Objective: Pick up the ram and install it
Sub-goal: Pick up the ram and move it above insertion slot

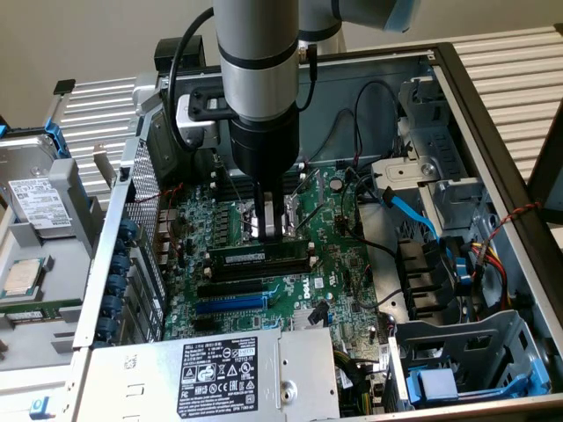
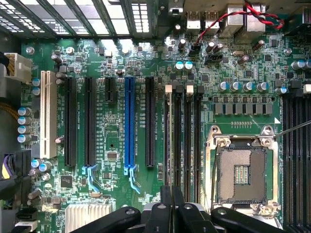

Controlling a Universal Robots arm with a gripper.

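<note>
One ram (image 1: 259, 256) upright on motherboard (image 2: 112, 138); gripper (image 1: 269, 232) clenched just above top edge; empty black slot (image 2: 187, 141) alongside.

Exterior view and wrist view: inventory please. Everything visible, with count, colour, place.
motherboard: 1, green, floor of the open case
ram: 1, green with white label, middle of the motherboard
blue slot: 1, blue, in the expansion row
white slot: 1, white, end of the same row
CPU socket: 1, silver frame, on the motherboard
power supply: 1, grey with black label, near edge of the case
hard drive: 1, silver, outside the case, exterior view's left
blue cable: 1, blue, exterior view's right
arm: 1, grey, above the motherboard
claw: 1, black, directly over the ram
</note>
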